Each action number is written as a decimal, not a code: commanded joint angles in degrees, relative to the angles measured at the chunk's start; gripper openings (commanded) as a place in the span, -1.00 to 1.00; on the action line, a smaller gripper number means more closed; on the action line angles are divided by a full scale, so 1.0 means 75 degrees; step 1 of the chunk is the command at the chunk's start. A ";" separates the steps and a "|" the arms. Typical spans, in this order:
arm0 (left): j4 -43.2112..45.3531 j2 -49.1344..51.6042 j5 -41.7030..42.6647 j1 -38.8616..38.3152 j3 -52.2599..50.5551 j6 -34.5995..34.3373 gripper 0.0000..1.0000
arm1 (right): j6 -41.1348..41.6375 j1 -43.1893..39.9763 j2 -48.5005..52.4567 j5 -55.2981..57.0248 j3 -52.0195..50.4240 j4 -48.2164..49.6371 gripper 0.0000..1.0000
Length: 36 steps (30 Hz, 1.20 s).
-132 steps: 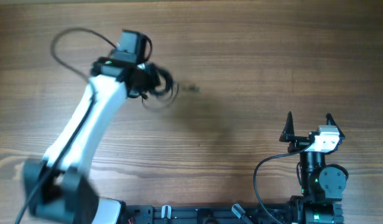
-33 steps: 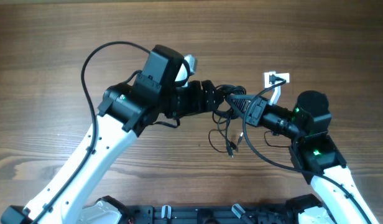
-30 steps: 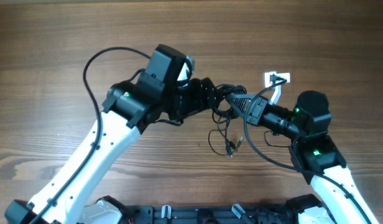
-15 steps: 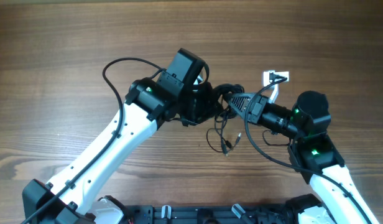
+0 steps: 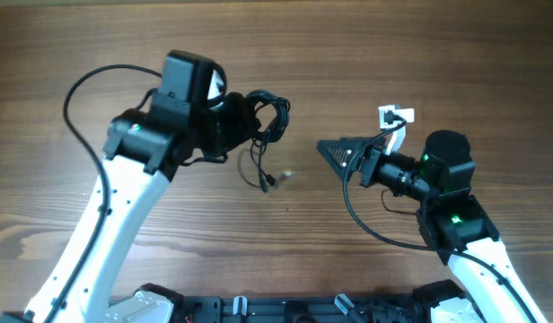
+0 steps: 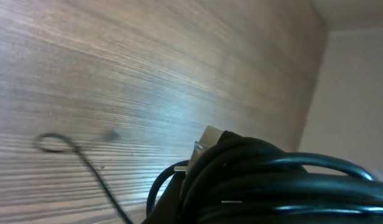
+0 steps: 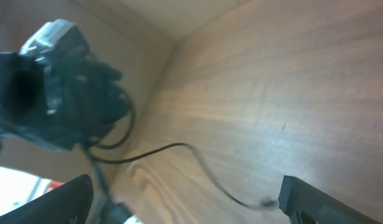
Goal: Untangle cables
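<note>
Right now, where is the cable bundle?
In the overhead view, the cable bundle sits left of centre, clamped in the left gripper, well apart from the open right gripper.

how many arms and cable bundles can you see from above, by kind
arms: 2 (left arm, right arm)
cable bundle: 1
total: 3
</note>
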 commanded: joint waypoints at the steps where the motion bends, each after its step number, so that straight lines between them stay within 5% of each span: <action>1: 0.0047 0.0029 0.1387 0.0055 -0.0006 0.1492 -0.92 | -0.0694 -0.0023 -0.0035 0.0303 0.0079 0.0402 0.81; 4: 0.0213 0.0041 0.2538 0.0055 -0.0006 0.2209 -0.92 | -0.0726 -0.0023 -0.0026 -0.0044 0.0079 0.0793 0.71; 12: 0.0629 0.0044 0.3147 0.0052 -0.0006 0.2046 -0.92 | -0.0323 -0.0012 0.0309 -0.1781 0.0079 0.1996 0.53; 36: 0.0804 0.0055 0.2821 -0.0364 -0.0006 0.1233 -0.92 | 0.0851 0.0641 0.1402 -0.3139 0.0079 0.5182 0.32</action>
